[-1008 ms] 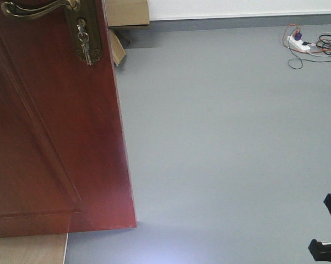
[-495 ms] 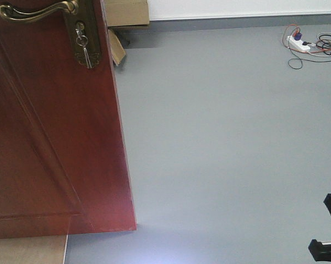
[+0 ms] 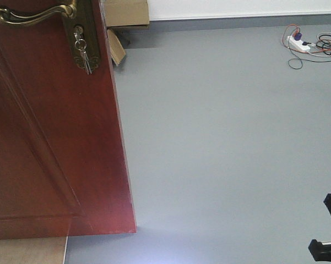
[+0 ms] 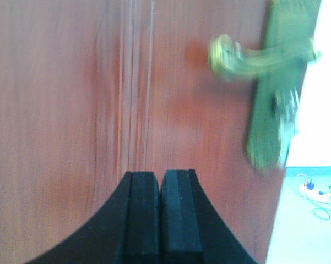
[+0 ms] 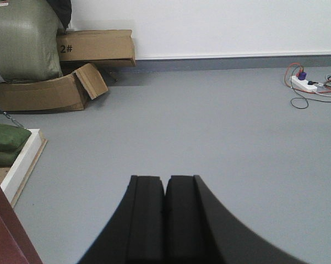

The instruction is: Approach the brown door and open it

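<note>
Against the left end effector [image 4: 159, 181], fingers pressed together, empty: brown door [image 4: 71, 99], apparently being pushed. Lever handle [image 4: 253, 55] untouched. Right end effector [image 5: 165, 187], likewise closed, faced floor [image 5: 209, 126].

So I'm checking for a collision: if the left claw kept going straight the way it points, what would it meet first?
Probably the brown door panel: the shut left claw faces it squarely, left of the lever handle. The gap is unclear.
</note>
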Robot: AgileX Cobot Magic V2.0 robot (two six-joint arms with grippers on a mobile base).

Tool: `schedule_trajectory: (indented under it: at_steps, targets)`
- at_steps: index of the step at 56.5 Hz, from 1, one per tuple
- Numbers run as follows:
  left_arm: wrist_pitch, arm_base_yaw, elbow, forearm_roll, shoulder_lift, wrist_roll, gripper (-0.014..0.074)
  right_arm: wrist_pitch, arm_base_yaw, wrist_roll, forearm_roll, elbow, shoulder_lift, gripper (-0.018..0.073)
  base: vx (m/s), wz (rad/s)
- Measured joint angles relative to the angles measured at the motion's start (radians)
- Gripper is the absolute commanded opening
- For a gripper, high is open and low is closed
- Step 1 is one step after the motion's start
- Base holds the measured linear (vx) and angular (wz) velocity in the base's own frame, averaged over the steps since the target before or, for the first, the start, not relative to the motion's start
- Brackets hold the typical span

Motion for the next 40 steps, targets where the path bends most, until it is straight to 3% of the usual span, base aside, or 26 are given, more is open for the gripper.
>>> schedule_trajectory:
  at_steps: [8,18,40]
  targets:
    - [0.014,0.000,0.116,0.000,-0.140,-0.002,0.0067,0.000,0.000,0.000,0.000,0.000,0.000,0.0000,0.00,0.00]
    - [0.118,0.000,0.130,-0.001,-0.247,-0.002,0.0067,0.000,0.000,0.000,0.000,0.000,0.000,0.0000,0.00,0.00]
    - [0.168,0.000,0.130,-0.004,-0.272,-0.002,0.0067,0.000,0.000,0.000,0.000,0.000,0.000,0.0000,0.00,0.00]
